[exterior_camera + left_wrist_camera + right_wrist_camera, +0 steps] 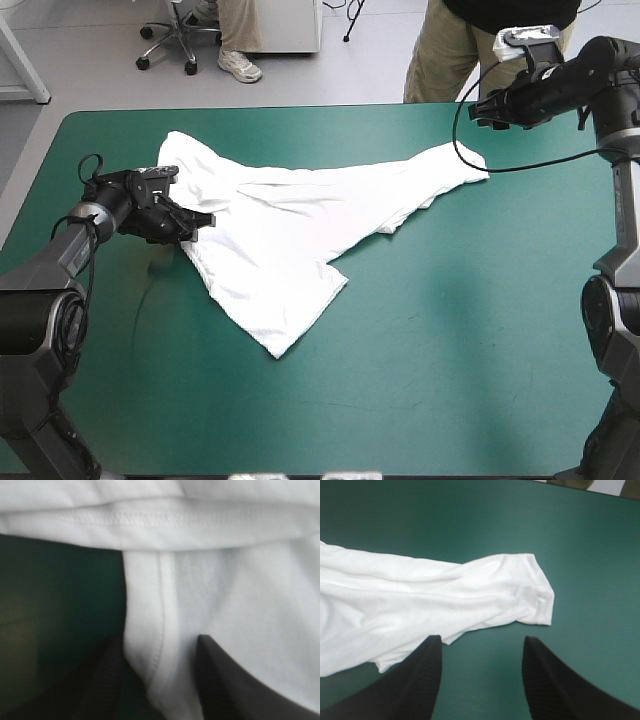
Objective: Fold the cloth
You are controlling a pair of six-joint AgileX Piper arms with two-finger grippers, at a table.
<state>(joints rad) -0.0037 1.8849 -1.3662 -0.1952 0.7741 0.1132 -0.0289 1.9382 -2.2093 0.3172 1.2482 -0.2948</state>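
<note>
Teal-green table has the white short-sleeved T-shirt spread but skewed, nothing folded yet imo. Fingers of the left gripper sit apart around its edge, and the right gripper is spread too, above one end.

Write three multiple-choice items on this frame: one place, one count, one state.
1. The left gripper is: A) at the T-shirt's left edge B) at the table's near edge C) off the table
2. Grippers with cloth between their fingers: A) none B) one C) two
3. The right gripper is: A) shut on the T-shirt B) shut, empty C) open, empty
Answers: 1 A: the high view shows it at that hem. 2 B: only the left's fingers flank a seam. 3 C: fingers apart over bare teal-green cover.
</note>
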